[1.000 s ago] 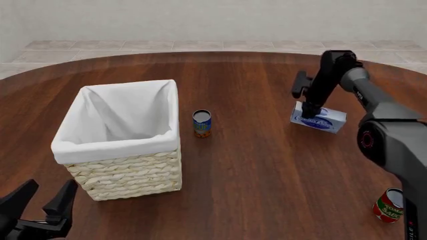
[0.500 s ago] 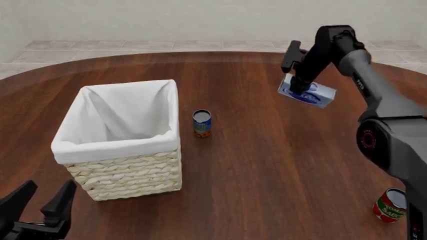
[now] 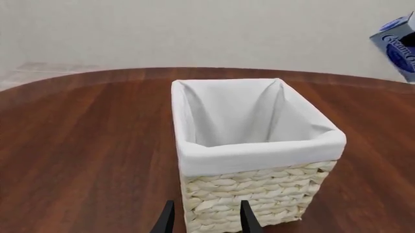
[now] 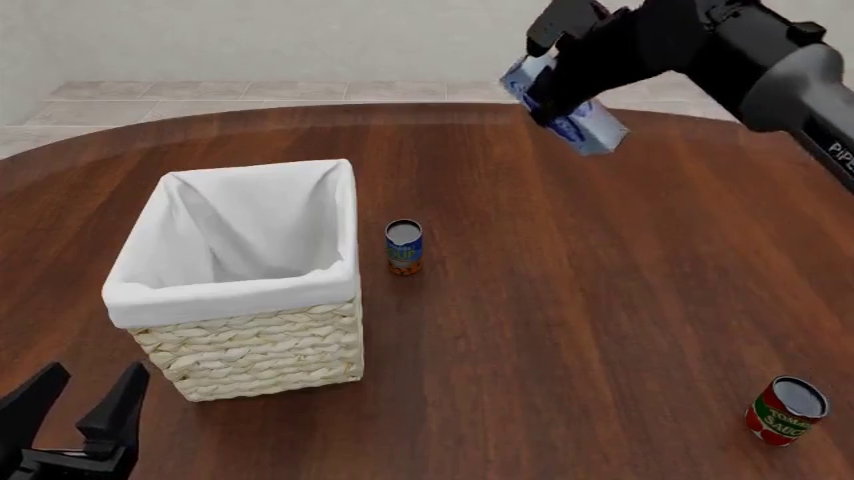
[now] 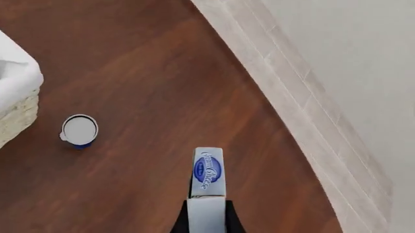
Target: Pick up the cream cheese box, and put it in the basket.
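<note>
Nearest, the left pincer (image 4: pixel 80 410) rests with dark fingers spread, holding nothing, just in front of the square woven wicker basket (image 4: pixel 254 350) with its smooth white cloth lining on the glossy wooden worktop (image 4: pixel 561 300). A small cylindrical can (image 4: pixel 403 247) stands just right of the basket. Farther off, to the basket's right and well above the worktop, the right pincer (image 4: pixel 561 85) clamps the flat rectangular cream cheese box (image 4: pixel 567 105), tilted.
</note>
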Tool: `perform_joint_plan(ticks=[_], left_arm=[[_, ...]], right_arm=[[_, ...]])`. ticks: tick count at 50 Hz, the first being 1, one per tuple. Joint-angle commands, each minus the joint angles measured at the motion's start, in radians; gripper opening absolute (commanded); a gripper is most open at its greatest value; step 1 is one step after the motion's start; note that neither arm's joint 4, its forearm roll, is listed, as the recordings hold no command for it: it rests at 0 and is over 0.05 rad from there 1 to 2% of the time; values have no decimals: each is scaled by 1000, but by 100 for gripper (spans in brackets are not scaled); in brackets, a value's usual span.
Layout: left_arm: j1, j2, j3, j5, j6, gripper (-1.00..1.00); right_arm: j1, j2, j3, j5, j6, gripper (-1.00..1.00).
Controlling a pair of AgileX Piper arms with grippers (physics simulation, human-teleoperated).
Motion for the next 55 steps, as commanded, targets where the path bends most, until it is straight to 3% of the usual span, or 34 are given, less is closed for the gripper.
perform_joint_plan(ticks=[1, 2, 3, 5, 16, 21, 26, 27, 34, 45, 55], left_arm=[[-3, 0, 0, 0, 10, 100], [-3, 0, 0, 0, 10, 100], [-3, -1, 0, 0, 10, 100], [0, -3, 0, 1, 11, 100], [0, -9, 0, 6, 18, 100], [-2, -9, 0, 6, 20, 100], [0, -14, 0, 9, 18, 100], [0, -17, 0, 11, 18, 100], [1, -20, 0, 13, 15, 100], [-1, -21, 0, 13, 10, 100], [-1, -8, 0, 5, 3, 100]], right_arm=[[104, -203, 120, -196, 306, -100], [104, -203, 121, -196, 306, -100], [100, -201, 97, -195, 365, -100], [103, -213, 114, -232, 423, -100], [211, -380, 363, -469, 566, -100], [269, -442, 441, -583, 663, -100], [313, -456, 487, -654, 683, -100], [329, -464, 507, -688, 712, -100], [395, -476, 563, -810, 777, -100], [499, -435, 571, -866, 811, -100], [574, -339, 521, -855, 756, -100]])
